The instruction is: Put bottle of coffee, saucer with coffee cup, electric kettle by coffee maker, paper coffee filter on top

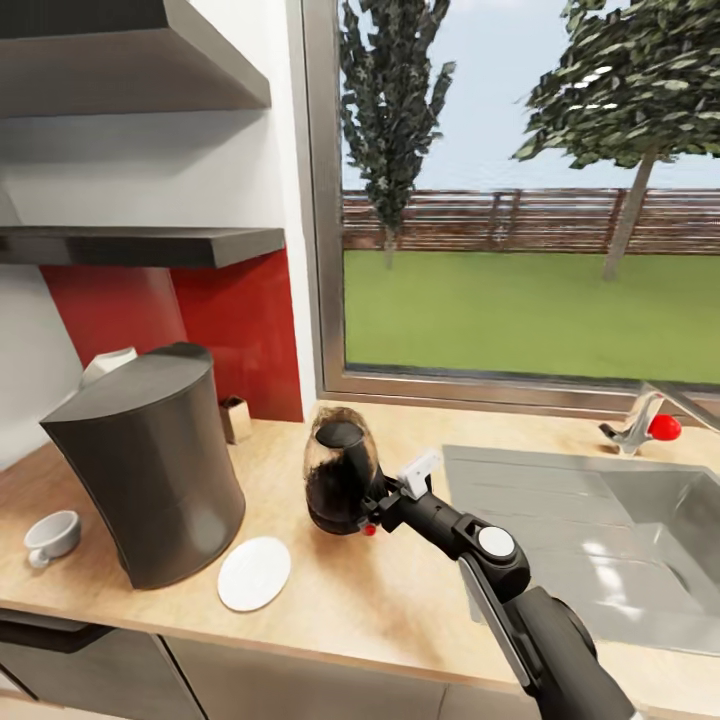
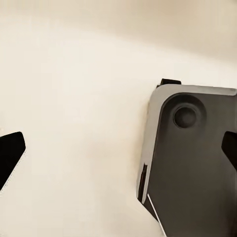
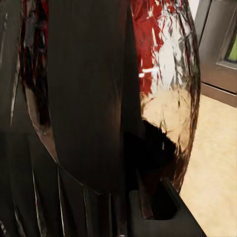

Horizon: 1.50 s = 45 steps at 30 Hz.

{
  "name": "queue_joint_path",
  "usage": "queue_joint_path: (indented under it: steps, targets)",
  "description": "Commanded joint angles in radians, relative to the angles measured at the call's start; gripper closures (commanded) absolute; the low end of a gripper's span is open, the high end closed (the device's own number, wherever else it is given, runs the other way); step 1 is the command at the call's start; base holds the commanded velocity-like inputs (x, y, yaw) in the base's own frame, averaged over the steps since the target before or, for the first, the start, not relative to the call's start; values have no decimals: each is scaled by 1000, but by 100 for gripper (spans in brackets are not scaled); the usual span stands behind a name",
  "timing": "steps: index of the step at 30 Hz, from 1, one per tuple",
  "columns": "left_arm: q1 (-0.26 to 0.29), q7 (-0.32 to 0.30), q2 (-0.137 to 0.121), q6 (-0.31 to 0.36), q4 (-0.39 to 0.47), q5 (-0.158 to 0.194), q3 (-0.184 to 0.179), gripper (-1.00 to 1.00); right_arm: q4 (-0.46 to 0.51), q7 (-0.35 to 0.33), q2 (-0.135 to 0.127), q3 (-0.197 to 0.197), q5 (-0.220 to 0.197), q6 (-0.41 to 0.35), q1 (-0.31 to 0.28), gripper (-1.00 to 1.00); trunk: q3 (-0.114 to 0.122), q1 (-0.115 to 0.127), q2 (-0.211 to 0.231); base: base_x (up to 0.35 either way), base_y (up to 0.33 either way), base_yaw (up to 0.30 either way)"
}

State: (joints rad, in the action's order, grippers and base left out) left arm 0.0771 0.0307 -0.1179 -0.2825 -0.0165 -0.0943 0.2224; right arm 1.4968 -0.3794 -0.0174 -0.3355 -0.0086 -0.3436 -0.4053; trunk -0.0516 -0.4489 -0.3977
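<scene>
The electric kettle, a rounded glass body with a dark lid and dark handle, leans slightly at the counter's middle, right of the coffee maker (image 1: pixel 155 465). My right gripper (image 1: pixel 368 512) is shut on its lower side. The right wrist view shows the kettle (image 3: pixel 98 98) up close. The coffee maker is a tall dark grey body at the left. A flat white saucer (image 1: pixel 254 573) lies in front of it, and a white coffee cup (image 1: pixel 52 537) stands to its left. My left gripper (image 2: pixel 118 153) is open, dark fingertips (image 2: pixel 10 154) apart over a pale surface.
A white object (image 1: pixel 107 364) peeks out behind the coffee maker. A small brown box (image 1: pixel 236 418) sits by the red backsplash. The steel sink (image 1: pixel 600 540) and tap (image 1: pixel 640 420) take up the right of the counter. Two shelves (image 1: pixel 150 245) hang above. A grey device (image 2: pixel 192 163) lies under my left gripper.
</scene>
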Motion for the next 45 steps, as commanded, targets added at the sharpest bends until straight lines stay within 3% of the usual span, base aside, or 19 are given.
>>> queue_joint_path:
  steps: [1,20,26,29,45]
  targets:
    - [1,3,0,-4,-2,-10,6,-100,2,-1,0,0,-4,-6,-1,100,-2,-1,-2,289,159,20]
    - [1,5,-3,-3,-3,-10,8,-100,-28,-1,2,-6,-2,0,-1,100,-2,-1,-2,74,44,2]
    - [1,51,-2,-4,-3,-9,6,-100,-78,-1,12,-8,-2,2,-1,100,-2,-1,-2,0,147,0]
    - [1,55,-1,-4,-3,-9,6,-100,-81,0,24,-8,-2,3,-1,100,-2,-1,-2,2,59,0]
    - [1,55,0,-4,-3,-9,6,-100,-104,2,25,-7,-1,9,-1,100,-2,-1,-2,26,121,0]
